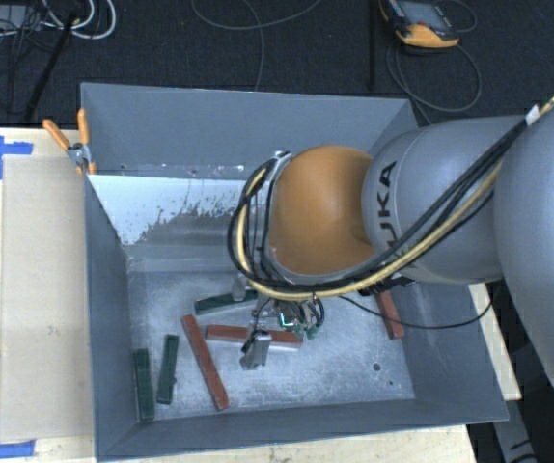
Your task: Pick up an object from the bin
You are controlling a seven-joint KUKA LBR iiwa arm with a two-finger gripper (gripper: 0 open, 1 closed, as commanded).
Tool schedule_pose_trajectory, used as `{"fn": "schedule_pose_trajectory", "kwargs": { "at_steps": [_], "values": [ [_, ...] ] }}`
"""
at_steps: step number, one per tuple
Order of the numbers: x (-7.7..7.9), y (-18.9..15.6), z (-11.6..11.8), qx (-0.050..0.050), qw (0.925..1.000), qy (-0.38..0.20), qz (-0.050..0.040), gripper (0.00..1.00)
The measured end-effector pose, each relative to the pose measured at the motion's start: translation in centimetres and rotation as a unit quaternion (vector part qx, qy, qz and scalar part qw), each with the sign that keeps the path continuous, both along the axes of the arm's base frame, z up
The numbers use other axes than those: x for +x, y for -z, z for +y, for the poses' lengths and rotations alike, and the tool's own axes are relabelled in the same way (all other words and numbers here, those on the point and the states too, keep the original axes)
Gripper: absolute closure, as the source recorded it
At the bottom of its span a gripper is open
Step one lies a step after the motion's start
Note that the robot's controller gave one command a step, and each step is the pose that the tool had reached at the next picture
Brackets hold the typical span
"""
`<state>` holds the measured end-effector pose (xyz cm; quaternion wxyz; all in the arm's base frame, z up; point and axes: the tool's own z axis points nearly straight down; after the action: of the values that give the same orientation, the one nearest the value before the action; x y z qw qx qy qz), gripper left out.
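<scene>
— What's the setting?
— A grey metal bin (161, 162) with a scuffed, speckled floor. Beyond it is dark ground with loose cables (258, 8).
— And inside it?
— Three brown bars and three green. The gripper (256, 350) is low over the flat brown bar (221, 334); whether it's open or closed, I cannot tell. The slanted brown bar (206, 363) lies just left of it, the near green bar (219, 303) up-left, the green pair (168, 367) farther left, and the third brown bar (390, 314) well right.
</scene>
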<state>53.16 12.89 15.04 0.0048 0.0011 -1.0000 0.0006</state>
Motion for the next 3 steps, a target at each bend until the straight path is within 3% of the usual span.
{"fn": "schedule_pose_trajectory", "kwargs": {
  "at_steps": [1, 2, 3],
  "values": [
    [1.79, 8.06, 0.02, 0.001, 0.9999, 0.013, -0.0052, 0.0],
    [2.19, 7.62, 0.01, 0.002, 0.9998, 0.014, -0.0116, 1.0],
    [1.8, 8.04, 0.01, 0.001, 0.9999, 0.014, -0.0053, 0.0]
  ]
}}
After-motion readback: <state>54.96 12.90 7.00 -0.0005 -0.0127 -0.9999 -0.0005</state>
